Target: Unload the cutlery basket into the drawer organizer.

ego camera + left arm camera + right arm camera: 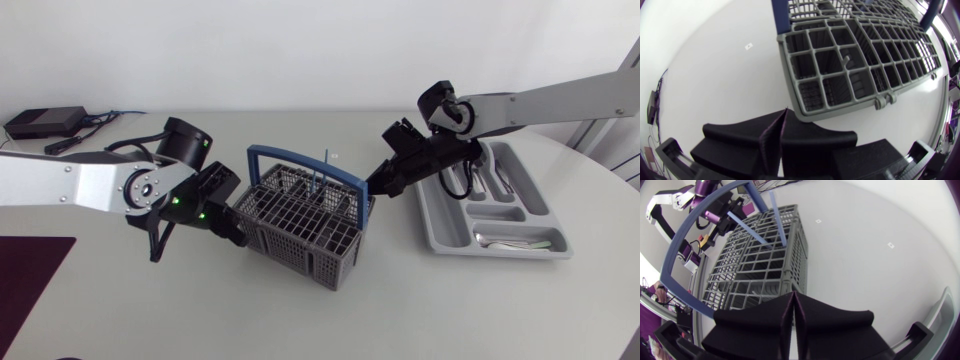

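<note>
The grey wire cutlery basket (pixel 300 222) with a blue hoop handle (pixel 290 157) stands mid-table. Two blue-handled pieces (pixel 777 217) stick up from it. My left gripper (pixel 238 225) is shut, empty, its tips against the basket's left end; the left wrist view has the basket's corner (pixel 850 65) just ahead of the gripper (pixel 784 117). At the basket's right end my right gripper (pixel 375 187) is also shut with nothing in it, and the basket (pixel 760 265) lies just ahead of this gripper (pixel 793 300). The grey drawer organizer (pixel 432 215) lies to the right, holding several pieces of cutlery.
A black box with cables (pixel 45 120) sits at the back left. A dark purple mat (pixel 30 275) covers the front left corner. The table's curved edge runs close behind the organizer on the right.
</note>
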Controlling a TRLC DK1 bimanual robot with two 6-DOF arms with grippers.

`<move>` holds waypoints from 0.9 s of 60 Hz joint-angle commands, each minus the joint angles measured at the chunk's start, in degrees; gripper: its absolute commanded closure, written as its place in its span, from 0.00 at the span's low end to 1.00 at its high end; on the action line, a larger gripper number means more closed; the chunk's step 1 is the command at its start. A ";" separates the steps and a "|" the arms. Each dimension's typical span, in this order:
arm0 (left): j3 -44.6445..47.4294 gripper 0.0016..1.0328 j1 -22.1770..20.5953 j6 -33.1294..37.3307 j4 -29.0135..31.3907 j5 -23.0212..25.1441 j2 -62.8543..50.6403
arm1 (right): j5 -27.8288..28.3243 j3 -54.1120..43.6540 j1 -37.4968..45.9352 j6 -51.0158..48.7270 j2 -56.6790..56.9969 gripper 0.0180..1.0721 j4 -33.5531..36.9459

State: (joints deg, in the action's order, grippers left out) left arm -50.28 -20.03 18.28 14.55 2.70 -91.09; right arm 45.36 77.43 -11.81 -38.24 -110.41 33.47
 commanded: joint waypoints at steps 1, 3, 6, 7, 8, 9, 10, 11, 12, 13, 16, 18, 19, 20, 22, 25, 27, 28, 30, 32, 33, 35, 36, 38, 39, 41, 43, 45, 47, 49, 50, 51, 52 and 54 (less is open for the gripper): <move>-5.35 0.76 0.08 0.96 -1.19 0.99 -3.31 | 1.13 -3.86 -0.49 -1.66 2.83 0.95 1.24; -7.02 0.76 0.17 0.88 -1.19 1.08 -4.62 | 1.13 -5.27 -0.67 -1.93 3.80 0.95 1.24; -9.31 0.76 0.26 0.70 -1.19 1.08 -6.38 | 1.13 -7.12 -1.11 -2.02 4.85 0.95 1.16; -10.10 0.76 0.26 0.61 -1.19 1.08 -7.17 | 1.04 -7.73 -1.37 -1.93 5.29 0.95 1.07; -10.89 0.76 0.26 0.61 -1.19 1.17 -7.88 | 0.95 -8.17 -1.55 -1.93 5.47 0.95 0.98; -11.77 0.76 0.26 0.53 -1.10 1.17 -8.58 | 0.87 -8.70 -1.72 -1.93 5.73 0.95 0.89; -12.47 0.76 0.34 0.44 -1.10 1.17 -9.28 | 0.69 -9.23 -1.99 -1.93 6.00 0.95 0.89; -13.26 0.76 0.34 0.17 -1.10 1.34 -9.99 | 0.60 -9.49 -2.16 -1.84 6.17 0.95 0.89; -14.23 0.76 0.34 -0.09 -1.10 1.61 -10.78 | 0.60 -9.93 -2.42 -1.84 6.44 0.95 0.89; -15.11 0.76 0.34 -0.35 -1.10 1.78 -11.57 | 0.51 -10.37 -2.60 -1.84 6.79 0.95 0.80; -17.22 0.76 0.34 -0.79 -1.01 1.87 -13.33 | 0.25 -11.07 -3.22 -1.40 7.58 0.95 0.72; -19.15 0.76 0.34 -0.97 -1.01 1.87 -14.82 | 0.08 -11.33 -3.74 -0.87 7.84 0.95 0.54; -20.65 0.76 0.43 -1.32 -0.92 1.87 -16.05 | -0.01 -11.51 -4.01 -0.61 8.02 0.95 0.45; -21.52 0.76 0.52 -1.58 -0.92 1.87 -16.67 | -0.10 -11.69 -4.45 -0.43 8.19 0.95 0.36; -23.55 0.76 0.70 -1.76 -0.57 1.87 -18.07 | -0.45 -12.04 -4.97 -0.17 8.37 0.95 -0.08; -26.18 0.76 0.96 -2.11 0.13 1.87 -19.74 | -0.72 -12.48 -5.68 0.89 8.63 0.95 -1.22; -26.97 0.76 1.14 -2.11 0.13 1.87 -20.27 | -1.42 -12.74 -6.20 1.15 8.72 0.95 -1.75; -28.12 0.76 1.31 -2.20 0.40 1.87 -20.97 | -1.77 -13.00 -6.38 1.32 8.90 0.95 -2.10; -29.26 0.76 1.75 -2.20 0.75 1.87 -21.59 | -2.47 -13.44 -6.56 1.68 9.42 0.95 -2.80; -29.96 0.76 2.10 -2.20 0.92 1.87 -21.85 | -2.74 -14.06 -6.56 1.85 10.13 0.95 -3.42; -30.23 0.76 2.37 -2.11 0.92 1.87 -21.94 | -3.18 -14.41 -6.56 1.85 10.65 0.95 -3.77; -30.31 0.76 2.72 -2.11 1.01 1.87 -21.94 | -4.14 -15.47 -6.56 2.29 12.06 0.95 -5.17; -30.23 0.76 3.33 -1.94 1.27 1.87 -21.76 | -4.32 -15.99 -6.47 2.73 12.76 0.94 -6.14; -29.87 0.76 3.77 -1.85 1.63 1.96 -21.50 | -4.85 -16.87 -6.03 2.99 14.08 0.94 -7.28; -29.52 0.76 4.04 -1.76 1.80 2.31 -21.06 | -5.37 -17.22 -5.85 2.99 14.79 0.93 -7.63; -27.85 0.76 4.65 -1.76 1.80 2.57 -19.48 | -6.52 -18.89 -5.41 3.08 16.89 0.81 -9.74; -26.53 0.76 5.00 -1.50 1.80 2.57 -18.25 | -7.13 -19.95 -5.24 3.35 18.04 0.70 -11.15; -25.13 0.76 5.09 -1.06 1.80 2.66 -16.84 | -8.19 -20.91 -5.24 3.35 19.44 0.51 -12.73; -22.40 0.76 5.27 -0.35 1.27 2.93 -14.38 | -8.71 -21.53 -5.24 3.35 20.23 0.42 -14.05; -21.09 0.76 5.35 -0.18 0.84 2.93 -12.97 | -8.98 -21.79 -5.24 3.35 20.67 0.39 -15.10; -20.12 0.76 5.35 -0.09 0.57 2.93 -12.09 | -9.42 -21.88 -5.24 3.43 20.76 0.37 -15.90; -18.45 0.76 5.27 0.09 0.13 2.93 -10.42 | -9.59 -21.97 -5.33 3.43 20.76 0.37 -16.77; -18.10 0.76 5.27 0.09 -0.04 2.93 -10.07 | -9.68 -21.97 -5.41 3.43 20.76 0.37 -17.13; -16.16 0.76 5.09 0.26 -0.75 2.93 -7.96 | -9.77 -22.06 -5.59 4.05 20.76 0.37 -18.53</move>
State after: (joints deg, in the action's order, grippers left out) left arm -69.87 -14.79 17.21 14.87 4.73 -103.61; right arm 36.12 57.10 -17.43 -35.92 -90.00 16.67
